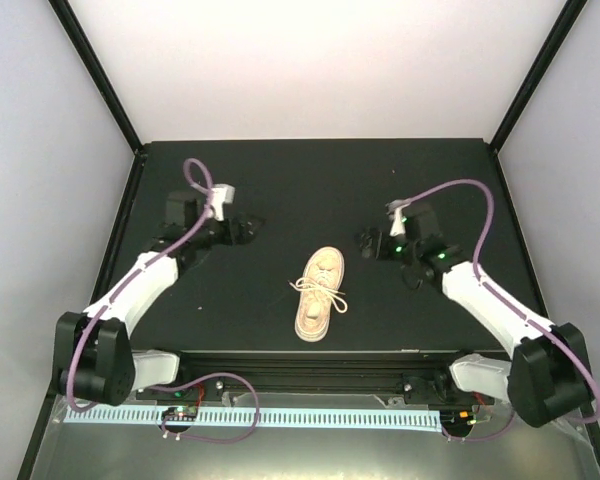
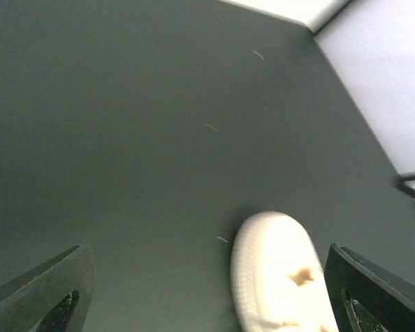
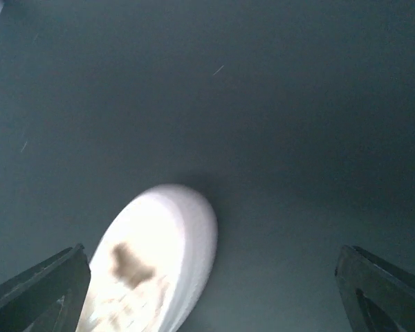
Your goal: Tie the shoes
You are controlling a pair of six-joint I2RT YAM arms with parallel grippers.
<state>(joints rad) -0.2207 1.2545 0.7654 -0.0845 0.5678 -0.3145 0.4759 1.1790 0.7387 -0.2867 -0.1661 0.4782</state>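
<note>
Here, from above: a small beige low-top sneaker (image 1: 320, 295) lies near the middle of the matte black table (image 1: 280, 185), closer to its near edge. It runs front to back at a slight slant.
Laces: thin off-white laces (image 1: 319, 289) cross the upper, with strands spilling off both sides; I cannot tell whether they are knotted.
Left end effector (image 1: 248, 228): to the left of the sneaker and further back, apart from it, fingers spread wide, gripping nothing.
Right end effector (image 1: 365, 242): to the right of the sneaker and further back, apart from it, likewise spread and gripping nothing.
Only in the top view: both white arms, their looping purple cables (image 1: 195, 175) and the laces.
Only in the wrist views: a brown mark (image 2: 303, 277) on the sneaker's rounded end, seen blurred between each pair of dark fingers (image 2: 52, 283).
Writing: the brown mark is too blurred to tell whether it is a logo or letters.
</note>
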